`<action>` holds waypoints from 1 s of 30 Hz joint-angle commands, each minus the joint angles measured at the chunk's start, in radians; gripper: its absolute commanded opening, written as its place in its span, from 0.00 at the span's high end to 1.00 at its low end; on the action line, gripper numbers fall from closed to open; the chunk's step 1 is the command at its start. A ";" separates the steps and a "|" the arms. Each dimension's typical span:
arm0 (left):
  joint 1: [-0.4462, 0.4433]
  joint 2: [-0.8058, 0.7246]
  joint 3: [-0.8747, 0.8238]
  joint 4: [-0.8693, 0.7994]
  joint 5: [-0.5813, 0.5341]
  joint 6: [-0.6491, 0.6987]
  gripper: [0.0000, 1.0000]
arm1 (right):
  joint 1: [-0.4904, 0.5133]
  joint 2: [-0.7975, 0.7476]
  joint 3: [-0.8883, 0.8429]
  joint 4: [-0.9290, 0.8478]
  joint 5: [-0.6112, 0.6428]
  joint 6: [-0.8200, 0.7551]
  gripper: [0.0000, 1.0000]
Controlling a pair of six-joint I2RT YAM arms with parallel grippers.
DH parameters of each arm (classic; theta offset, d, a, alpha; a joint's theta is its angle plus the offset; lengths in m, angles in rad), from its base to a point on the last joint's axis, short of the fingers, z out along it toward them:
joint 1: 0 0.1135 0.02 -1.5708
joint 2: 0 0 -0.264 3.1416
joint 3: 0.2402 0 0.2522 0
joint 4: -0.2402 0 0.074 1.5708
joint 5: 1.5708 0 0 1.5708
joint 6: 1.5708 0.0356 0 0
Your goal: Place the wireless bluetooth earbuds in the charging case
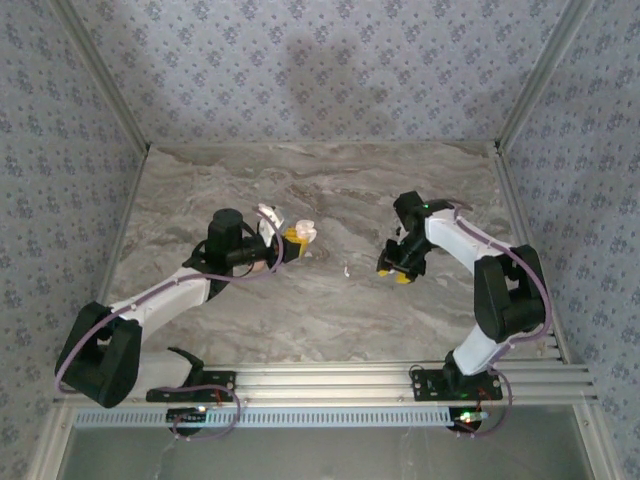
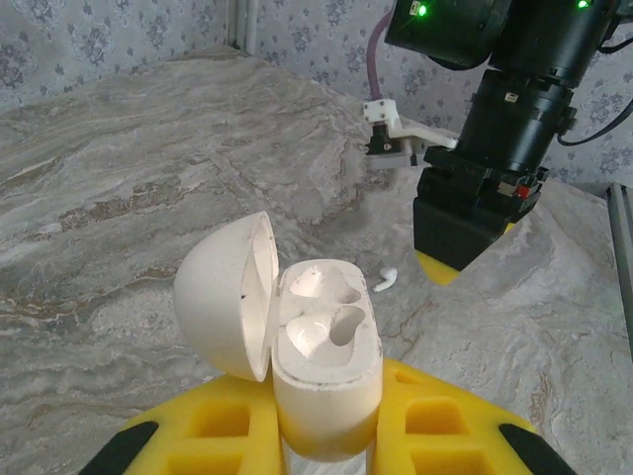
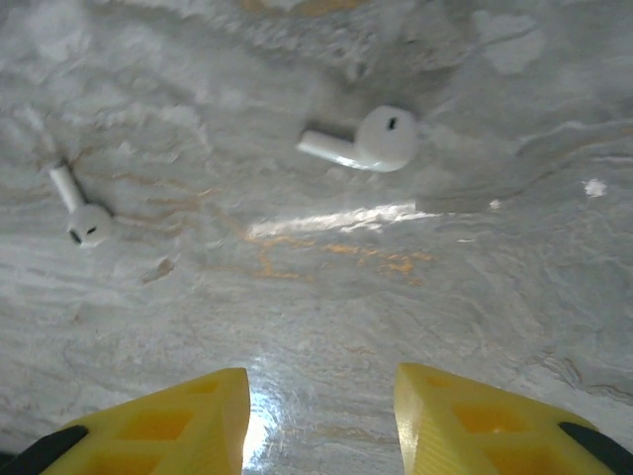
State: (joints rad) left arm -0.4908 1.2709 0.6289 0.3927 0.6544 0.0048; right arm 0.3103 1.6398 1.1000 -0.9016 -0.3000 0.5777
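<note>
Left wrist view: on one grey marbled stone table [image 2: 119,178], the left gripper [image 2: 331,440] is clamping one cream, rounded plastic charging case [image 2: 326,346], its lid [image 2: 223,297] standing open. The right gripper [image 3: 321,416] is hanging unclenched over two tiny white stemmed earbuds [image 3: 368,142] lying apart.

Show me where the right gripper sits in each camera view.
Top external: right gripper right of centre, tips down at the table.
Left wrist: upper right, black with yellow tips, beyond the open case.
Right wrist: two yellow fingers along the bottom edge, apart.
Shared landmark: a white earbud lying on the table by the tips.
</note>
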 commanded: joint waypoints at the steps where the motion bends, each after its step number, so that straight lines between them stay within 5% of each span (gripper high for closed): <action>1: 0.004 -0.010 0.000 0.032 -0.008 -0.016 0.85 | -0.022 0.028 -0.013 0.038 0.038 0.094 0.55; 30: 0.018 -0.077 -0.023 -0.023 -0.071 -0.007 0.84 | -0.043 0.260 0.167 0.207 0.008 0.060 0.61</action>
State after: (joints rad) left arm -0.4839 1.2228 0.6121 0.3698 0.5858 -0.0055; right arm 0.2695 1.8832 1.2255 -0.6945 -0.2882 0.6430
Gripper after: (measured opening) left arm 0.190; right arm 0.392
